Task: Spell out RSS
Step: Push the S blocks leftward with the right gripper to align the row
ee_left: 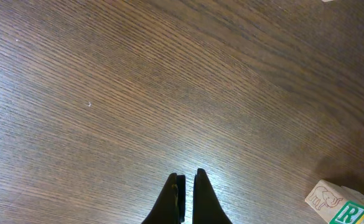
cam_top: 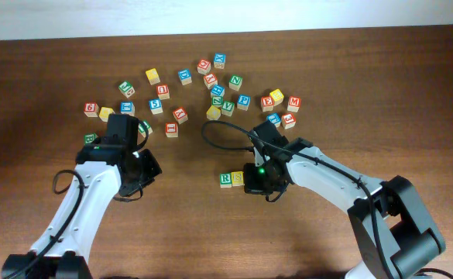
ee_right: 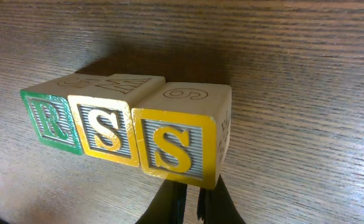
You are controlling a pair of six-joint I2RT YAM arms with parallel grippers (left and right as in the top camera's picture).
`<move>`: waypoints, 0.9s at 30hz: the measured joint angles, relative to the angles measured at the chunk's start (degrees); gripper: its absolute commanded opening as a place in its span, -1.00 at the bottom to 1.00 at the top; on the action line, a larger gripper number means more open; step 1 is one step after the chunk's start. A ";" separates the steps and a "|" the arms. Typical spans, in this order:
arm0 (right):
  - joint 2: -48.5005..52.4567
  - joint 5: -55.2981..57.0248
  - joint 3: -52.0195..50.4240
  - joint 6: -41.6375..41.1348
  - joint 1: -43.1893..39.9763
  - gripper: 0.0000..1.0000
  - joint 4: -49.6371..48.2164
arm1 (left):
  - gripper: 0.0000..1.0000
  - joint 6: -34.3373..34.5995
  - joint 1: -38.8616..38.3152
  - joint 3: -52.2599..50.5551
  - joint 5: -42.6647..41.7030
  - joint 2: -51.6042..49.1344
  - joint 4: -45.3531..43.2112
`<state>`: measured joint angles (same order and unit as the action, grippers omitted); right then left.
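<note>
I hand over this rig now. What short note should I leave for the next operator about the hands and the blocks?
Left hand: shut, empty, apart from the row.
Right hand: fingers together, holding nothing, close by the second S block.
Blocks: R block, first S block and second S block stand touching in a row and read RSS.
Done: the word is spelled.
Left: the second S block sits slightly out of line; perhaps nudge it, then draw both arms back.
</note>
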<state>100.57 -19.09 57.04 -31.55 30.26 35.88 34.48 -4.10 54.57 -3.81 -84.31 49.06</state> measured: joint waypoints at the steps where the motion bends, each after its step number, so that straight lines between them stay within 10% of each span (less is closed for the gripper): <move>1: 0.00 0.00 0.00 0.00 0.00 -0.92 0.00 | -1.00 -0.02 0.00 0.00 0.00 0.00 0.00; 22: -0.39 -5.73 0.04 0.22 -0.35 -0.92 5.70 | -1.00 -3.50 -2.19 -0.46 -0.70 -0.11 0.66; 27: -4.66 -0.96 0.15 3.91 -11.89 -0.92 10.67 | -1.00 -3.65 -11.10 -1.75 -3.45 -7.02 -5.40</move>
<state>95.92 -20.05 57.19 -27.64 18.37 46.54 30.83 -15.20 52.82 -7.27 -91.33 43.66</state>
